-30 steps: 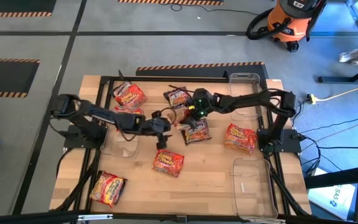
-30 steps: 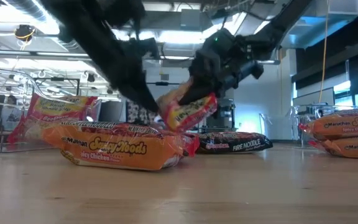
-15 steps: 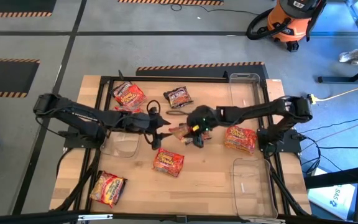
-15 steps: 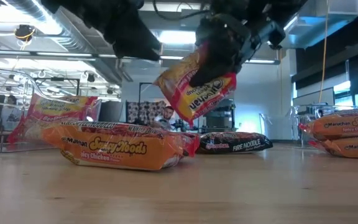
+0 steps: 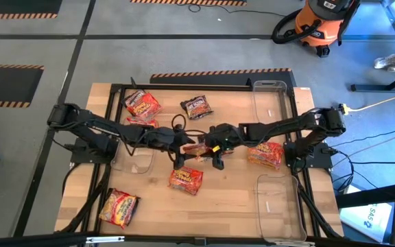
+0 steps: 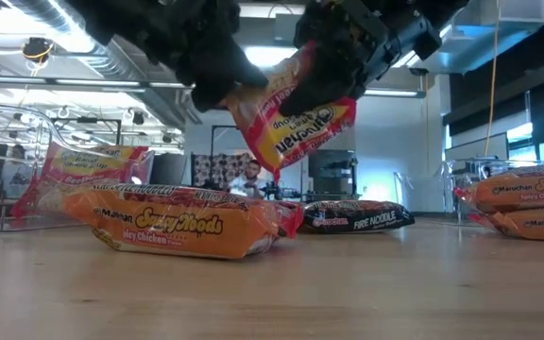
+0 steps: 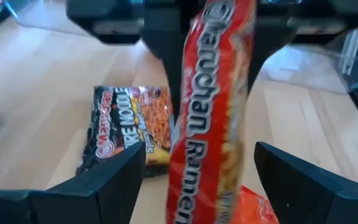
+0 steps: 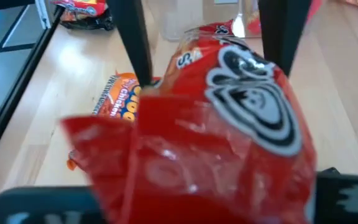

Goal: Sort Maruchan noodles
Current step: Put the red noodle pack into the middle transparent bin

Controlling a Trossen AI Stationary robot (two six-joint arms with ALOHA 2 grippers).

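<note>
The right gripper (image 5: 210, 146) was clamped on a red ramen packet (image 6: 296, 123), held in the air above the orange packet (image 6: 182, 223). The left gripper (image 5: 182, 145) stood apart, its fingers (image 7: 98, 180) either side of it.

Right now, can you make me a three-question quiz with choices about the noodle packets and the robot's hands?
1. Where is the red packet?
A) up in the air over the table
B) under the table
C) on the floor

2. What colour is the Fire Noodle packet?
A) green
B) dark maroon
C) blue

3. How is the left hand?
A) open
B) shut on a packet
C) out of sight

Answers: 1A, the right hand holds it above the wood. 2B, its wrapper looks dark in the low view. 3A, its fingers stand apart on either side of the red packet.
</note>
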